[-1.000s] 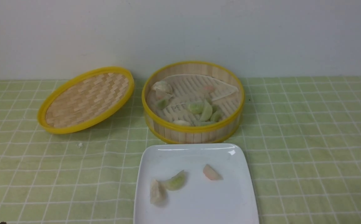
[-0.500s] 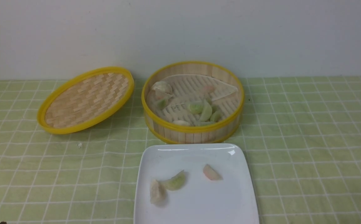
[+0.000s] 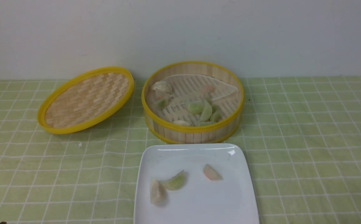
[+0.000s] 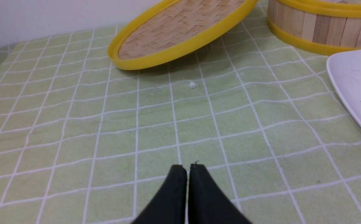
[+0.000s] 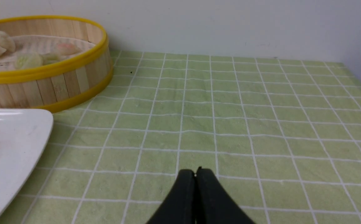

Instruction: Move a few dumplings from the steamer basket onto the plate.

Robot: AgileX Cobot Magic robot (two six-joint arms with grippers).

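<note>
Green checked tablecloth (image 3: 308,130): three dumplings (image 3: 175,182) on plate (image 3: 196,211). I judge task near done; left gripper (image 4: 188,168) & right gripper (image 5: 196,172) clenched, empty; next pick needs opening over steamer basket (image 3: 192,130).

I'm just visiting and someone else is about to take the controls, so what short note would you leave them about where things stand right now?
Left gripper: shut, empty, low over the green checked cloth, near the lid.
Right gripper: shut, empty, over bare cloth on the other side of the plate.
Steamer basket: open, behind the plate; several dumplings are inside. Its lid lies tilted beside it.
Plate: holds three dumplings: a whitish one, a green one against it, and a pinkish one apart.
Done: a few dumplings are on the plate.
Left: possibly nothing; move more only if wanted.
</note>
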